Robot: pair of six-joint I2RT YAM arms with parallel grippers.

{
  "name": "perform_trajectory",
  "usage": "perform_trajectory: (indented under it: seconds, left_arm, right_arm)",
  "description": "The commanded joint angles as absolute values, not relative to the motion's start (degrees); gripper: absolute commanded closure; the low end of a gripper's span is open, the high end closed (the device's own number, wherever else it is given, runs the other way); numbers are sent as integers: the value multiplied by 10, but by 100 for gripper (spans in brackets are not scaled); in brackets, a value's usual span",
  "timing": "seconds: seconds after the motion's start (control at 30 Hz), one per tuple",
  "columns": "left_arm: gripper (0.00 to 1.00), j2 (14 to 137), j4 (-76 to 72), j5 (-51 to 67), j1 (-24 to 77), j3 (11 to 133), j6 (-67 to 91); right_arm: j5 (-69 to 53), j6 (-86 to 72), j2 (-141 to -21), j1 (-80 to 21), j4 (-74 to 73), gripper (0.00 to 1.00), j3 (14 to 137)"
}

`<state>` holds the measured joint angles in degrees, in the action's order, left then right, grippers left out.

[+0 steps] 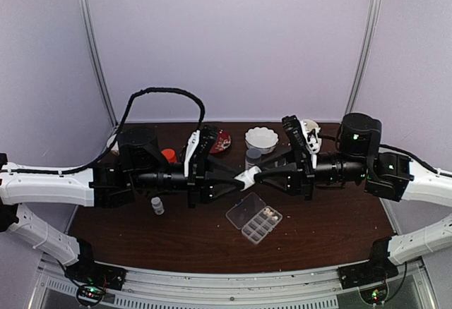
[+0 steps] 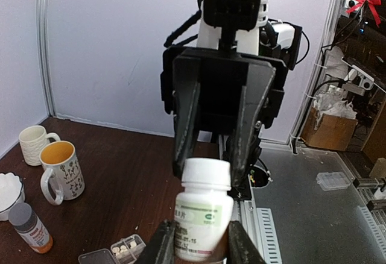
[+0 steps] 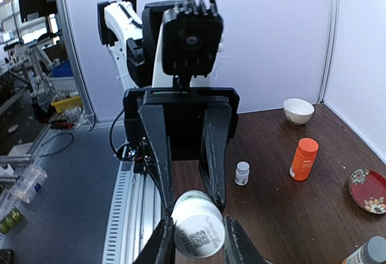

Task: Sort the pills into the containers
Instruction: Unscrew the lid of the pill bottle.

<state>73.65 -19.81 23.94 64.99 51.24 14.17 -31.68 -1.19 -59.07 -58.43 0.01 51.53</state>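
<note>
Both arms meet above the table's middle on one white pill bottle [image 1: 248, 176]. My left gripper [image 2: 200, 241] is shut on the labelled body of the bottle [image 2: 203, 216]. My right gripper [image 3: 198, 241] is shut on its white cap [image 3: 199, 228], whose printed top faces that camera. The bottle lies level between the two, off the table. Below it, the clear organiser box [image 1: 254, 217] lies with its lid open. Its containers hold a few pale pills [image 1: 269, 215]. In the left wrist view the box [image 2: 114, 253] and pills [image 2: 124, 250] sit at the bottom left.
An orange bottle [image 1: 168, 155], a small white vial [image 1: 157, 205], a red plate [image 1: 221, 141], a white bowl [image 1: 261, 138] and a grey-capped amber bottle [image 1: 253, 157] stand behind the arms. Two mugs [image 2: 60, 170] are at the back right. Another bowl [image 3: 298, 110] sits far left.
</note>
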Motion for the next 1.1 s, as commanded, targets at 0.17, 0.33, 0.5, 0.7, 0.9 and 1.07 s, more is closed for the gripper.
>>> perform_trajectory:
  seconds: [0.17,0.33,0.5,0.7,0.9,1.07]
  left_arm:
    - [86,730,-238,317,644,530,215]
    - [86,731,-261,337,634,517,240]
    - [86,739,-269,353,631,515,249]
    - [86,745,-267,368,626,522,255]
    - [86,743,-264,377,621,521,255]
    - [86,747,-256,381,620,526,256]
  right_arm:
    - [-279,181,-626,-603,-52,100,526]
    - [-261,255,-627,-610,-54,100,520]
    - [-224,306,-625,-617,-51,100,516]
    - [-198,337,-622,-621,-52,100,515]
    - [-184,359,-608,-623,-29,100,498]
    - [-172,372,-599,-623,-23,100,494]
